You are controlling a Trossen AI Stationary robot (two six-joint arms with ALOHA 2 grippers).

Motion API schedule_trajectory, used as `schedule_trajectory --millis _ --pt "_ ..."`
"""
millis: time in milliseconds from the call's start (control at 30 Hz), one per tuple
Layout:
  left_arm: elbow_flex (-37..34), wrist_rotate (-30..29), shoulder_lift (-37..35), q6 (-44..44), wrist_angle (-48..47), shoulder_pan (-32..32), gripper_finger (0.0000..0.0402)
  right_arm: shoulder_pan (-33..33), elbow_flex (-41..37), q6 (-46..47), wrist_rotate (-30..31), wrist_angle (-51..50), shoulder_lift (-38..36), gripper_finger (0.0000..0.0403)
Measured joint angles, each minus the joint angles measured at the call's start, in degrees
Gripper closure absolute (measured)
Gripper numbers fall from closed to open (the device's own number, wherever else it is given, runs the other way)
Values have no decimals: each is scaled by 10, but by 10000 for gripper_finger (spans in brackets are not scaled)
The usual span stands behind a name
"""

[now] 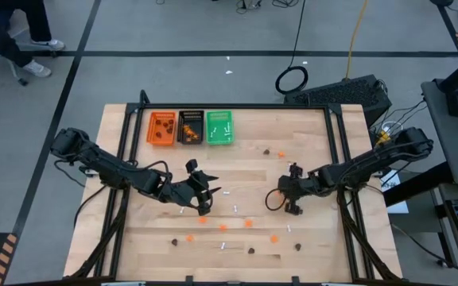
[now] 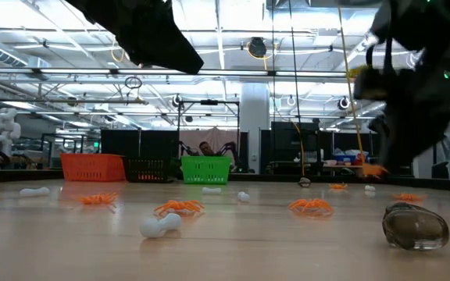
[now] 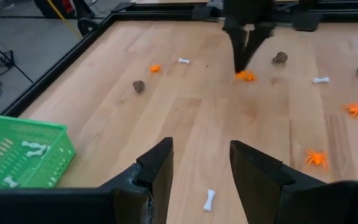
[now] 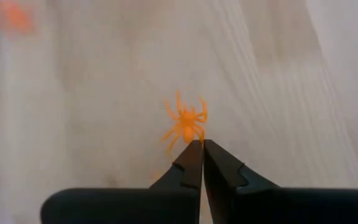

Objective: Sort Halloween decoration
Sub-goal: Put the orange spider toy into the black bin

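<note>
Wooden worktop (image 1: 245, 179) from overhead: my left tool (image 1: 203, 195) sits left of centre, my right tool (image 1: 292, 191) right of centre, with orange spiders, dark blobs and white bones scattered between and in front of them. Orange tray (image 1: 162, 128), black tray (image 1: 191, 127) and green tray (image 1: 219, 127) line the far edge, each already holding a few pieces. Low down I see orange spiders (image 2: 179, 207) and a white bone (image 2: 160, 225) lying on the wood, plus a dark blob (image 2: 416, 226) near the right side. Through the left wrist, my left tool's fingers (image 3: 157, 171) stand partly apart over bare wood, gripping nothing, a bone just ahead. Through the right wrist, my right tool (image 4: 202, 158) is pinched fully together, tips at the legs of an orange spider (image 4: 185, 121); whether it actually has a leg, I cannot tell.
</note>
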Motion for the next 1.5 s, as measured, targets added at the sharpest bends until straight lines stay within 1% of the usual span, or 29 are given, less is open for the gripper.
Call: schedule_trajectory --millis 167,233,367,433,500,667,733,867,933,1033,1133,1200,1333,1433,1500 --pt "0 0 7 24 12 -1 244 31 0 -10 40 150 0 403" --pt "0 0 20 55 29 -4 244 41 0 -20 55 213 2 403" --pt "0 7 57 125 121 -8 244 52 0 -59 66 321 16 403" --pt "0 21 72 157 165 -7 244 53 0 -79 66 365 26 403" --pt "0 49 86 189 218 -7 244 53 0 -96 67 389 36 403" --pt "1 104 110 272 291 -11 244 52 0 -129 66 459 68 403" --pt "1 115 123 296 318 -11 244 52 0 -137 65 478 81 403" --pt "2 142 146 315 349 -3 244 52 0 -148 51 513 100 403" --pt "5 151 148 316 346 4 240 52 0 -150 50 525 108 403" --pt "9 182 147 319 349 15 224 52 0 -152 50 528 112 403" --pt "13 209 147 345 347 17 203 52 0 -157 50 529 112 403" --pt "14 216 147 361 349 18 194 52 0 -165 50 535 112 403" --pt "14 217 157 381 354 26 194 52 0 -171 50 537 112 403" --pt "17 251 171 393 391 36 201 52 0 -175 50 538 112 403" --pt "19 256 181 403 390 39 207 52 0 -179 49 541 112 403"
